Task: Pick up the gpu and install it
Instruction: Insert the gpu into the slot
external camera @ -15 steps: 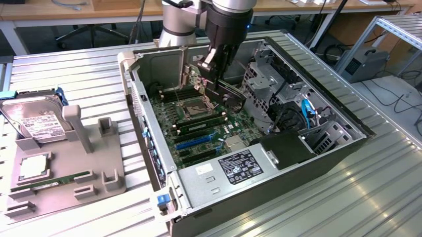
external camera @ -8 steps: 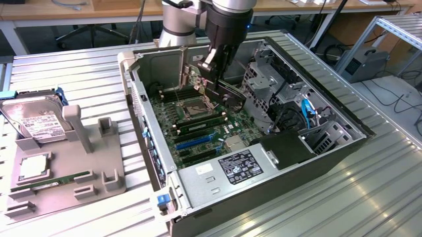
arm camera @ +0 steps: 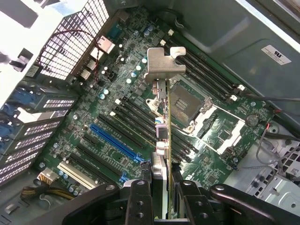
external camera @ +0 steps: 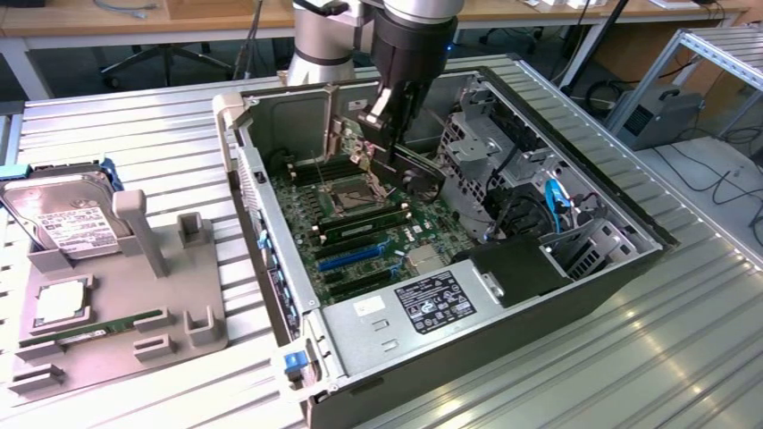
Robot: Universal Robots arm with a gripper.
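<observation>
– gpu [arm camera: 163, 140]: where is it hanging?
– Inside the open case [external camera: 501, 353], edge-on above the motherboard [arm camera: 117, 117], with its silver bracket [arm camera: 164, 63] at the far end. It is not touching any slot, as far as I can tell.
– Gripper [arm camera: 161, 192]?
– Its fingers [arm camera: 139, 199] are clamping the card's near end, one on each side.

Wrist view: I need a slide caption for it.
The gripper holds the gpu over the motherboard inside the open computer case.
</observation>
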